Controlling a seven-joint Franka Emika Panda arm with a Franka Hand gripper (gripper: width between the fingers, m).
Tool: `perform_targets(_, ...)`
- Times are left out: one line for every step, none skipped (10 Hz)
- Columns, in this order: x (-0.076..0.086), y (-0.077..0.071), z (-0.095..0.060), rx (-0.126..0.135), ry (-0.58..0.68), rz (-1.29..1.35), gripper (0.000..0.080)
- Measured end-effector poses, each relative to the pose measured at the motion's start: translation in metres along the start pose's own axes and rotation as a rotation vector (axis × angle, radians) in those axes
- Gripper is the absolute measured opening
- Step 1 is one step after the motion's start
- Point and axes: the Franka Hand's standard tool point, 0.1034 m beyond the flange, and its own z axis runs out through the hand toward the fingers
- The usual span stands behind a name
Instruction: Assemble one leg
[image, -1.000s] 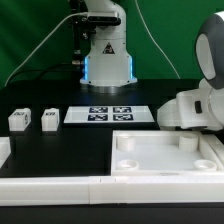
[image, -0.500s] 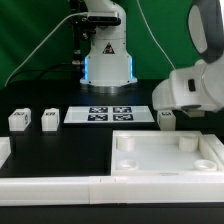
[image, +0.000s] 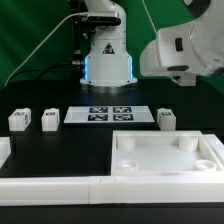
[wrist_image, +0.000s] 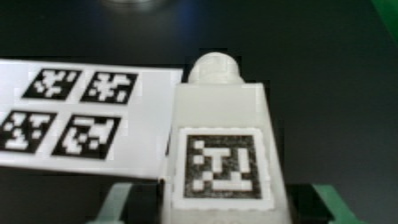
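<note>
From where I stand, the white robot arm (image: 185, 45) hangs high at the exterior view's right, well above the black table (image: 70, 150). I can only make out its claw (wrist_image: 219, 206) through the wrist view. There the two green fingers (wrist_image: 125, 200) press against either side of a small white plastic block-like leg (wrist_image: 217, 110), so the claw is closed on the leg, gripping it at the end nearest the camera.

The leg points straight away from the lens. A black-and-white square tag sits on the face turned toward it, and the far end narrows to a rounded tip. The leg is clear of the table, with the thin flat white marker board (wrist_image: 71, 100) and its four tags lying beneath and beside it. In the exterior view I cannot pick the held leg out.

On the table a second post (image: 166, 117) of the same kind stands just beside the marker board, at the exterior view's right of it, its tag facing the camera. Two further posts (image: 18, 120) (image: 49, 120) stand near each other, not touching, just to the exterior view's left of the board. Nearer the camera a large white tray-like part (image: 160, 156) with round corner sockets lies flat. The robot's white base (image: 107, 50) rises behind the board, glowing blue down both sides.
</note>
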Motion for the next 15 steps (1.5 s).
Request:
perform_targets(0.0,0.0,0.001,-0.001,-0.002,0.0,0.0294)
perform_targets(0.005,-0.001,-0.003,0.005,0.044,0.0,0.0294)
perform_targets(0.011,-0.003,-0.009,0.013,0.142,0.002,0.0294)
perform_targets(0.012,-0.004,-0.012,0.02,0.259,0.004,0.0294)
perform_targets(0.01,-0.004,-0.012,0.022,0.334,0.006,0.0294)
perform_targets(0.016,-0.005,-0.017,0.032,0.458,0.006,0.0294)
perform_targets(0.015,-0.005,-0.021,0.038,0.564,0.006,0.0294)
perform_targets(0.013,-0.001,-0.028,0.037,0.635,-0.017,0.0294)
perform_targets(0.02,0.001,-0.037,0.044,0.727,-0.027,0.0294)
perform_targets(0.025,0.001,-0.048,0.052,0.845,-0.034,0.0294)
perform_targets(0.028,0.002,-0.058,0.059,0.971,-0.043,0.0294)
perform_targets(0.031,0.003,-0.065,0.057,1.032,-0.059,0.0294)
perform_targets(0.035,0.003,-0.077,0.051,1.07,-0.078,0.0294)
perform_targets(0.041,0.008,-0.089,0.028,1.08,-0.122,0.0294)
perform_targets(0.046,0.011,-0.099,0.023,1.09,-0.133,0.0294)
